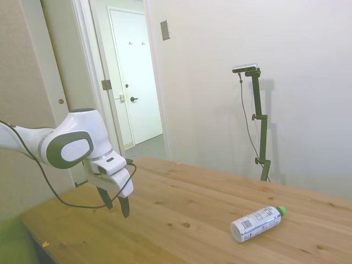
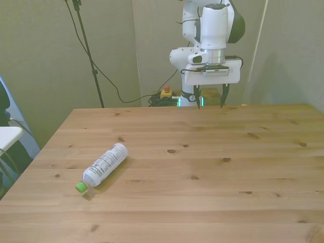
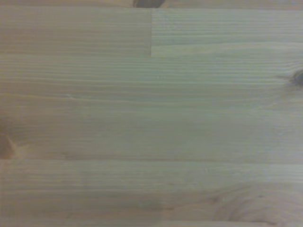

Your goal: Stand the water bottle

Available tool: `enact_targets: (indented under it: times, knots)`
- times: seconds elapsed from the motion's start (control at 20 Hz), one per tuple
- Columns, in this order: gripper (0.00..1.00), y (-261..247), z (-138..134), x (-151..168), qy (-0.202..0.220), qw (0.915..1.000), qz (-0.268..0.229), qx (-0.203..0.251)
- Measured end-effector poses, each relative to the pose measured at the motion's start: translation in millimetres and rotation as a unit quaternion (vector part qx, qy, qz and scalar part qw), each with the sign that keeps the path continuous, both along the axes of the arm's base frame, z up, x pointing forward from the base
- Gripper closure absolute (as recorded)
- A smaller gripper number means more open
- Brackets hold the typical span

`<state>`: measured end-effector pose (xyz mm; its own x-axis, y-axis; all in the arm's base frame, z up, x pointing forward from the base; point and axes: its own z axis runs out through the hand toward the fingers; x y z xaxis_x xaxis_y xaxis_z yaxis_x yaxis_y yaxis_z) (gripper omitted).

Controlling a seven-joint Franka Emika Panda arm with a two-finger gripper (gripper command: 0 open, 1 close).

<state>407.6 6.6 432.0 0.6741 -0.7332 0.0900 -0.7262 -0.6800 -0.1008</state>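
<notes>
The water bottle (image 1: 256, 222) (image 2: 105, 166) lies on its side on the wooden table (image 2: 202, 167), a small clear bottle with a white printed label and a green cap (image 2: 81, 187). Its cap points toward the table's near edge in the front view, on the front view's left. My gripper (image 1: 116, 204) (image 2: 208, 100) hangs open and empty above the table's far edge, well away from the bottle. The wrist view holds only blurred wood grain (image 3: 151, 113).
A white door (image 1: 135, 77) stands behind the table in the side view. Cables and a small red and yellow button box (image 2: 165, 92) sit behind the table's far edge in the front view.
</notes>
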Motion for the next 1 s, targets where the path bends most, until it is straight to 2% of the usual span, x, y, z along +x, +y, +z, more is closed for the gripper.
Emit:
enact_targets:
  times: [0.25, 0.6, 0.8, 0.9, 0.95, 1.0]
  knots:
    - [0.0, -18.9, 1.5, 0.3, -0.004, 0.9998, -0.018, 0.003]
    - [0.0, -133.6, 44.7, 11.5, -0.046, 0.9957, -0.081, -0.005]
    - [0.0, -194.2, 56.8, 31.3, -0.056, 0.9927, -0.106, -0.01]
    - [0.0, -212.1, 61.0, 45.7, -0.069, 0.9906, -0.118, -0.009]
    - [0.0, -221.6, 62.6, 62.9, -0.072, 0.9896, -0.124, -0.007]
    - [0.0, -221.5, 63.5, 63.4, -0.073, 0.9895, -0.124, -0.008]
